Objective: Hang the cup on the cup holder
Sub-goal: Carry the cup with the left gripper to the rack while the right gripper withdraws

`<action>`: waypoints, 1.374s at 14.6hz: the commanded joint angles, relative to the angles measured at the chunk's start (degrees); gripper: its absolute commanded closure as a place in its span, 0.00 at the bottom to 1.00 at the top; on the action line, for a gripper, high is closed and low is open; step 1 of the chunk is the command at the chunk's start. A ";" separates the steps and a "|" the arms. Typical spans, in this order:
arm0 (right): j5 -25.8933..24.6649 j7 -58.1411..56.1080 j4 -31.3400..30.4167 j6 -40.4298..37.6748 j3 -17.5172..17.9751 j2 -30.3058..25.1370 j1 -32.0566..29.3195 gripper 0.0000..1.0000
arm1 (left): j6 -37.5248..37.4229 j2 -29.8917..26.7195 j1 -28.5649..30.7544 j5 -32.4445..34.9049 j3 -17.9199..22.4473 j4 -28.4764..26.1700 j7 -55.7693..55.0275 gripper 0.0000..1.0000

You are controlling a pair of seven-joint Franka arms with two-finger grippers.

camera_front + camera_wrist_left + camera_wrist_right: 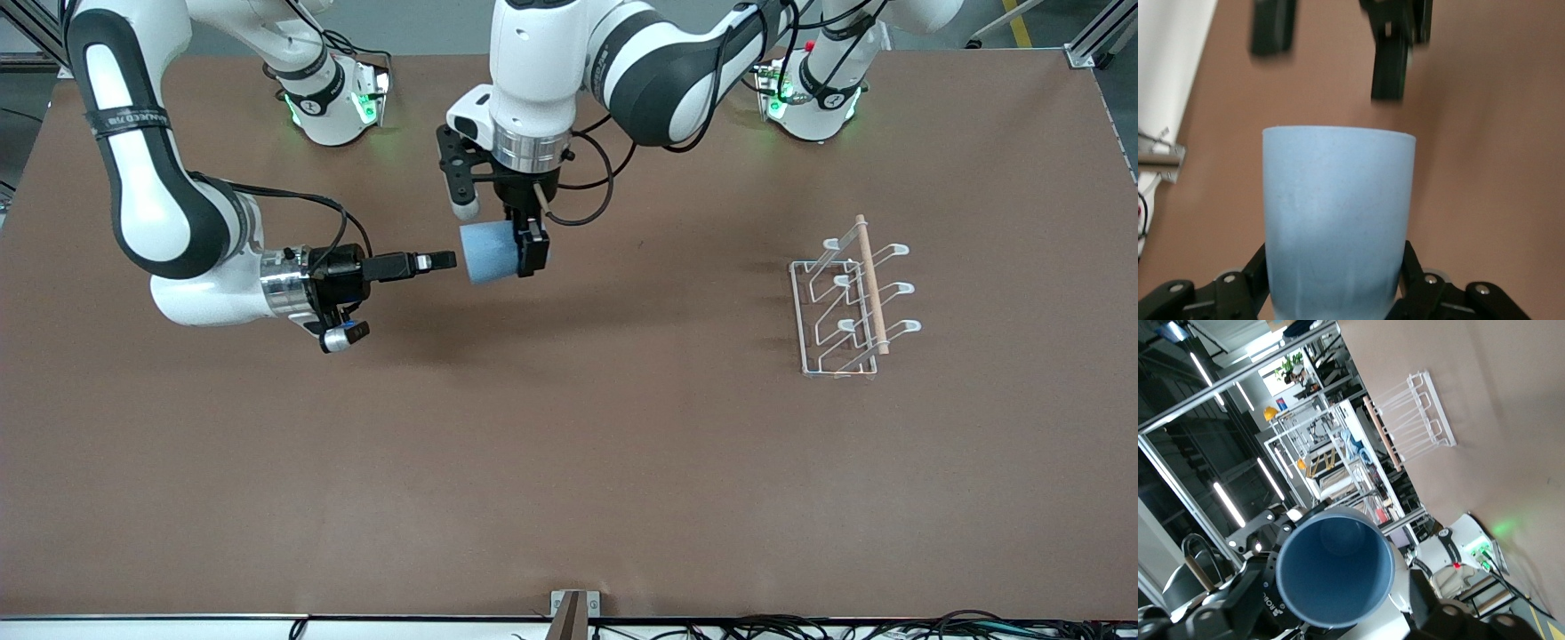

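Handover looks to be the step in hand. The cup point(489, 252) hangs in the air over the middle of the bench point(569, 462), lying on its side, clamped at its base end by the left gripper point(532, 252), which reaches straight down from above. Its open mouth faces the right gripper point(440, 260), as the right wrist view shows by looking straight into the hollow point(1335, 577). That gripper is level with the cup, just beside the rim and apart from it, fingers spread wide and holding nothing.

Holding the cup sideways by its base leaves the mouth free, which suits slipping it over a prong. The cup holder point(849, 307) stands on the bench toward the left arm's end, well apart from the cup, every prong bare. My judgement is that the left arm is the better placed to carry the cup there, with the right arm clearing away.
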 commanded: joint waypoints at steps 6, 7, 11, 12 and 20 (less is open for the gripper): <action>-14.42 -0.61 -0.48 20.07 -0.70 -2.36 -0.37 0.00 | -22.72 -2.97 9.35 5.46 0.42 -0.01 7.61 0.30; -19.43 -0.61 -0.22 20.26 -1.40 -2.63 -1.68 0.00 | -24.74 -2.88 10.23 8.53 0.42 -0.01 9.02 0.30; -37.46 -0.61 2.14 20.26 -1.67 -2.63 -7.39 0.00 | -30.47 -2.18 15.32 17.95 0.42 -2.19 16.32 0.30; -41.59 -0.61 2.42 20.26 -1.67 -2.72 -9.14 0.00 | -31.17 -2.01 16.65 20.57 0.42 -3.86 17.37 0.30; -70.25 5.35 7.94 19.99 -1.41 -6.67 -14.44 0.00 | -34.87 -1.04 19.47 36.68 0.51 -15.29 24.06 0.31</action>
